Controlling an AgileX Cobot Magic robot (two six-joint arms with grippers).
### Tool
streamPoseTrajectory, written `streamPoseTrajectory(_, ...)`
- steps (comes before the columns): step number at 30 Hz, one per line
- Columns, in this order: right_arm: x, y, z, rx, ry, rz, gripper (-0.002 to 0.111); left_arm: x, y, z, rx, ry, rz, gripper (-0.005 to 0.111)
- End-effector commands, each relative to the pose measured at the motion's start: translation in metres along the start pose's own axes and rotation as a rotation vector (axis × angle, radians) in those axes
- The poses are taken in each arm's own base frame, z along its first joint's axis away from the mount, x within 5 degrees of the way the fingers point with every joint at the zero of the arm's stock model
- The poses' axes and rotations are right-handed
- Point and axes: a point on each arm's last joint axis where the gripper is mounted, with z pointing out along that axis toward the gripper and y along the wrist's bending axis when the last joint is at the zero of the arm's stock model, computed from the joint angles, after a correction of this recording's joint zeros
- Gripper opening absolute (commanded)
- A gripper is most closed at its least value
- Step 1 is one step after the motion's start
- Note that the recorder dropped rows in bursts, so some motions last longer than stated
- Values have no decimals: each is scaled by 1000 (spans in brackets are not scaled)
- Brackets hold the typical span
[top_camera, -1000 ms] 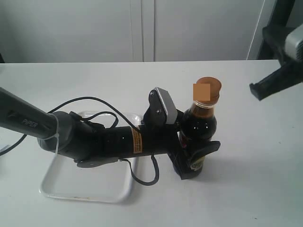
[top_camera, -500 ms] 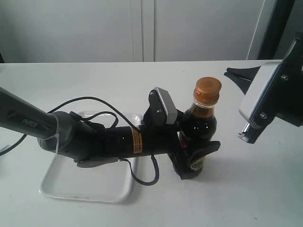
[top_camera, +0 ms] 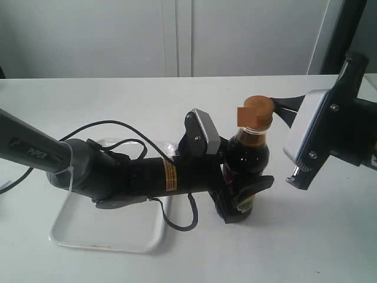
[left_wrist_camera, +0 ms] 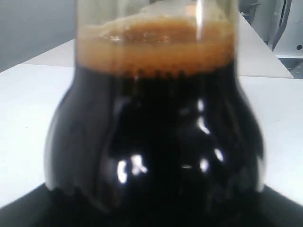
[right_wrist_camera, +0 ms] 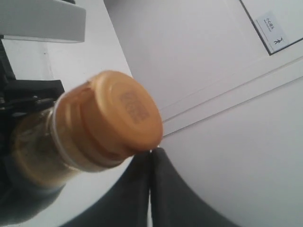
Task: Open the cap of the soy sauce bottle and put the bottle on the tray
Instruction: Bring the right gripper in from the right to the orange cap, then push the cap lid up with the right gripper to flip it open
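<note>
The bottle (top_camera: 247, 156) stands upright on the white bench (top_camera: 306, 236), right of the tray (top_camera: 109, 233) and clear of it. The left claw (top_camera: 242, 197) pinches the bottle low on its body, one dark finger wrapping the front over the label; the arm reaches in from the left, lying across the tray's far half. In the left wrist view the bottle (left_wrist_camera: 154, 137) fills nearly everything: black liquid in the bulging lower part, a foamy brown band at the liquid line, and bright glints on the glass.

The cap (top_camera: 258, 111) sits on the neck, golden-brown, its lid down. The right claw (top_camera: 281, 108) comes in from the right at cap height, its dark tips right at the cap's side. In the right wrist view the two fingers (right_wrist_camera: 142, 189) lie pressed together with only a thin seam between them, and their tip touches, or all but touches, the lower rim of the cap (right_wrist_camera: 116, 116). They grip nothing. That view shows the lid's flat top with a faint embossed mark, and a pale ring under the lid's edge.

The tray lies flat at the left near side of the bench, white and shallow, partly hidden by the left arm and a black cable looping over it.
</note>
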Motion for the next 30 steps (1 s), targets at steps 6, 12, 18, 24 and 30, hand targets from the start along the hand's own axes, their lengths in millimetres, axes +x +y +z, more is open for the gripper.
streamPoseTrajectory(6, -6, 7, 3, -33, -18, -10, 0, -1, -4, 1, 32, 8, 1, 0)
streamPoseTrajectory(12, -7, 7, 3, -35, -26, -11, 0, -1, -4, 1, 32, 8, 1, 0)
streamPoseTrajectory(18, -12, 5, 1, -17, -65, -15, 0, -1, -4, 1, 32, 8, 1, 0)
streamPoseTrajectory(24, -18, 0, -6, 13, -84, -29, 0, -1, -4, 1, 32, 9, -4, 0)
streamPoseTrajectory(30, -22, -2, -9, 25, -97, -13, 0, -1, -4, 1, 32, 9, -4, 0)
